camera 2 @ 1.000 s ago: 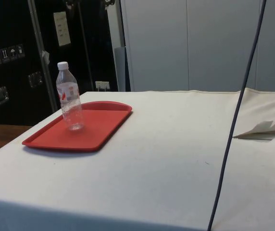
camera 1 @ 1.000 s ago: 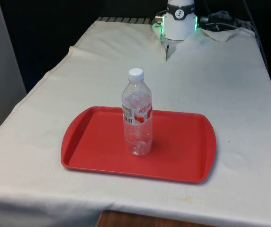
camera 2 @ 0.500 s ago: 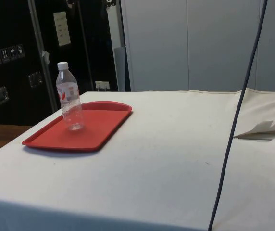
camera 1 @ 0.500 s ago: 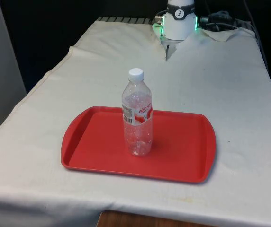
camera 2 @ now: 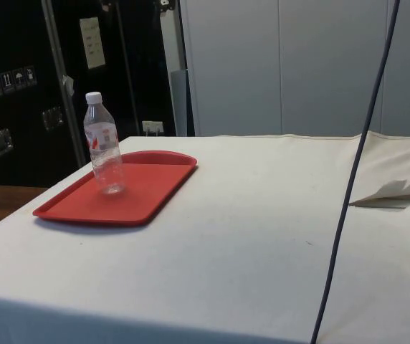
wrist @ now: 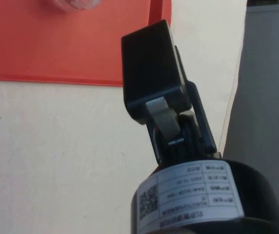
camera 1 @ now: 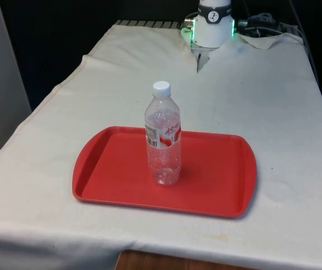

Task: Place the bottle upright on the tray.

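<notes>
Since the bottle (camera 1: pixel 162 140) stands upright near the middle of the red tray (camera 1: pixel 217 191), placing looks done; the gripper (wrist: pixel 156 92) hangs beyond the tray's edge, grip unreadable; next, simply retreat.

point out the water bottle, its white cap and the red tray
water bottle (camera 1: pixel 163 154), front view, on the clear body below the label
white cap (camera 1: pixel 161 87), front view, on the cap's side
red tray (camera 1: pixel 217 174), front view, on the bare floor toward the front view's right
</notes>
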